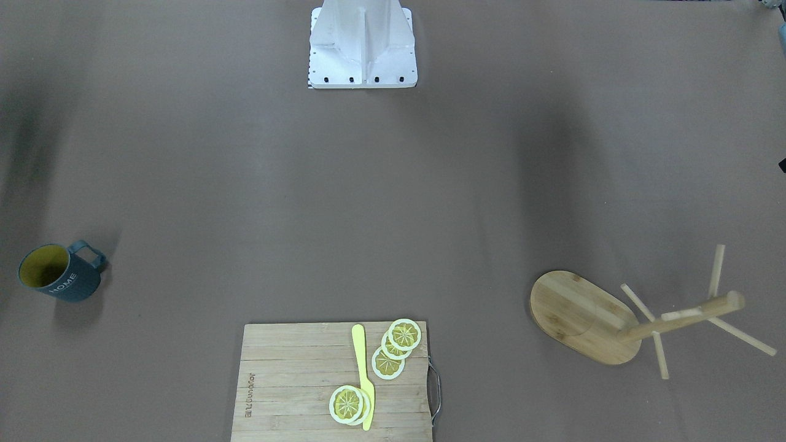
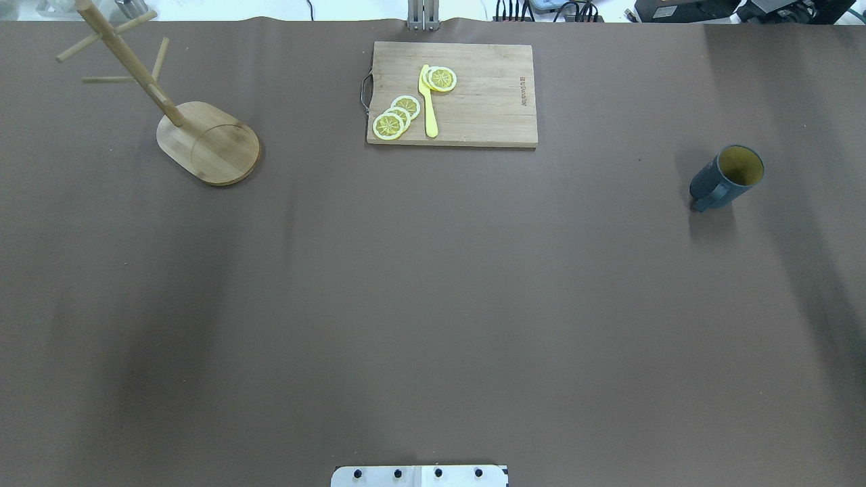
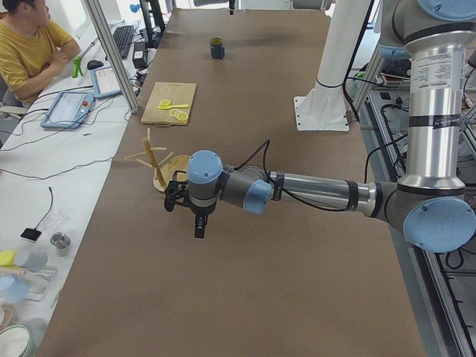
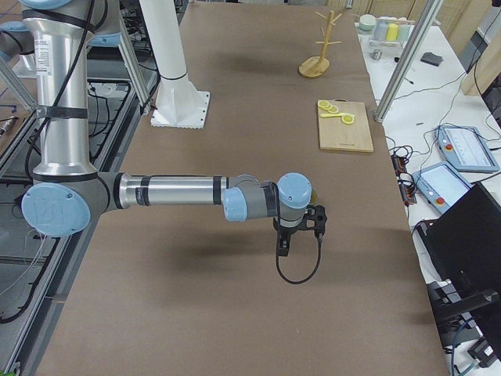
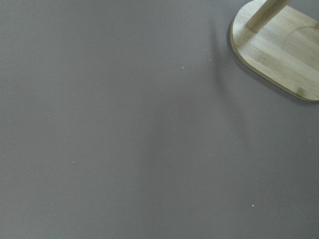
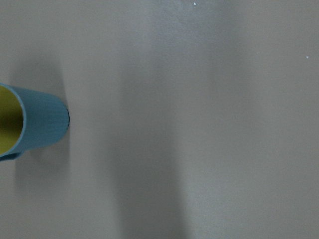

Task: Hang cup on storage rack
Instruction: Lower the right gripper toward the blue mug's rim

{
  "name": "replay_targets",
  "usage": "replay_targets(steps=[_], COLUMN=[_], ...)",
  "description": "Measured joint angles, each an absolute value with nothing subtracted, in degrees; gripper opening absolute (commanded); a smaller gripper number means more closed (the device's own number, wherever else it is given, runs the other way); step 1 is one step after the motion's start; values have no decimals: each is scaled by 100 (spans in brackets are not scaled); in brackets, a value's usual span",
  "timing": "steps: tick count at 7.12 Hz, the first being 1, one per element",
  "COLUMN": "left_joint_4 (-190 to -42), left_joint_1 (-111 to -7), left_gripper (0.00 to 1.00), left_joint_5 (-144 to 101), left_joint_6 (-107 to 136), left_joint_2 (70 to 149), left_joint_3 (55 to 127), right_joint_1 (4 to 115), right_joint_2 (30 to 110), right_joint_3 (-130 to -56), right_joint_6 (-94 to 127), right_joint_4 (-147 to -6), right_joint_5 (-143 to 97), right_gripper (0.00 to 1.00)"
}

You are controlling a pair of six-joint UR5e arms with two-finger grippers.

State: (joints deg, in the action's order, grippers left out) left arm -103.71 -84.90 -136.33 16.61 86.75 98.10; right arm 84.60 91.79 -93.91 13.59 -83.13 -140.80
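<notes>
The cup (image 1: 60, 274) stands upright on the brown counter (image 1: 393, 202), on the robot's right side, with its yellow inside open to above and its handle turned toward the robot's side. The storage rack (image 1: 583, 316) stands on its oval base on the robot's left side, well apart from the cup. Between them, at the far edge of the counter from the robot, lies a wooden cutting board (image 1: 295, 380) that carries lemon slices (image 1: 405, 334) and a yellow knife (image 1: 363, 374). The left end effector (image 3: 198, 225) hangs over the counter with its fingers pointing down, near the storage rack; its wrist camera shows a part of the rack's base in the upper right corner. The right end effector (image 4: 283, 244) also points down over the counter, near the cup, and its wrist camera shows the cup at the left edge. Both end effectors appear only in the side views, so I cannot tell whether their fingers are apart or together. Neither of them touches the cup or the rack.
</notes>
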Motion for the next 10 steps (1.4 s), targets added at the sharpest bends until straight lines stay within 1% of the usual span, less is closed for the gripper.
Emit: replay_targets(steps=[3, 6, 10], left_joint_4=[-10401, -10474, -10630], left_joint_1=[-8507, -8508, -8514], left_gripper=[98, 98, 98], left_joint_5=[-13635, -13662, -13655], left_joint_6=[1678, 1741, 1747], left_joint_2=[8669, 8642, 8611], left_joint_3=[9739, 9773, 9745], right_joint_1=[8472, 8460, 8151], right_joint_2=[9331, 9431, 9224], right_joint_3=[-9382, -9343, -9262], right_joint_6=[1386, 1415, 1440], right_joint_4=[-8272, -7695, -7186], right_joint_5=[-13968, -13940, -13958], right_gripper=[100, 100, 100])
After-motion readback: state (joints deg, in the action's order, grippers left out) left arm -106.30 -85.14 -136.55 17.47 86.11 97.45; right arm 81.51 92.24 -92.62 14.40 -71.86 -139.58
